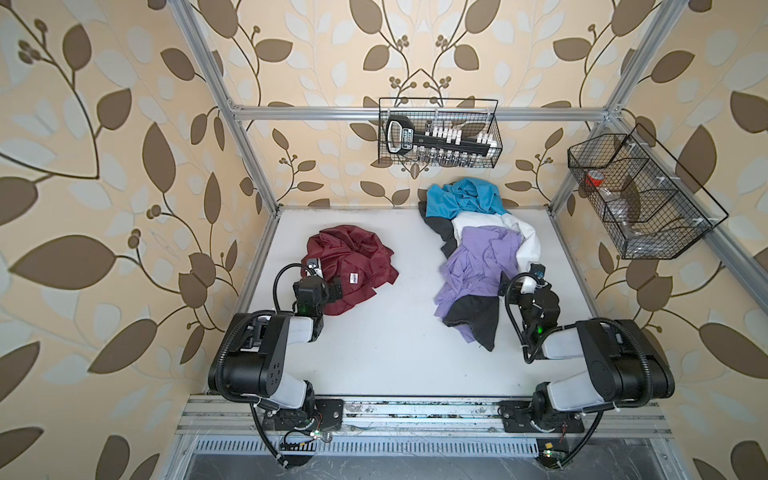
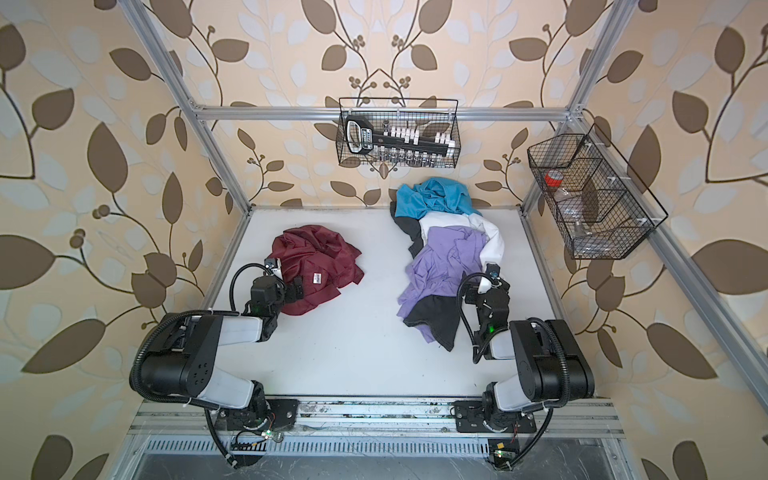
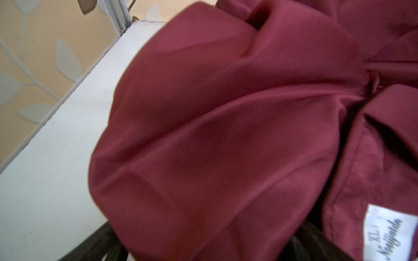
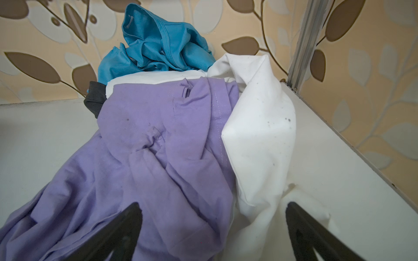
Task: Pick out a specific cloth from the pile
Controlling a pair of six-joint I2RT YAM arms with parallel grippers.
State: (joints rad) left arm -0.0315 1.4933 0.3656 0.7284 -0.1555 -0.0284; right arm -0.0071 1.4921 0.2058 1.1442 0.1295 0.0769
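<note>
The cloth (image 1: 351, 266) (image 2: 316, 264), dark maroon and shiny with a small white label (image 3: 389, 235), lies crumpled on the white table's left half, apart from the pile (image 1: 478, 253) (image 2: 446, 253). My left gripper (image 1: 337, 287) rests on the cloth's near edge. Maroon folds cover its fingertips; the dark fingers (image 3: 99, 244) show wide apart at either side, so it looks open. My right gripper (image 4: 213, 210) stands open at the pile's near right edge, one finger over the lavender garment (image 4: 158, 162), the other by the white one (image 4: 260, 135), holding nothing.
The pile runs from the turquoise garment (image 1: 461, 197) at the back wall to dark grey fabric (image 1: 478, 320) at the front. Wire baskets hang on the back rail (image 1: 438, 133) and on the right frame (image 1: 636, 195). Aluminium posts edge the table (image 1: 395, 353).
</note>
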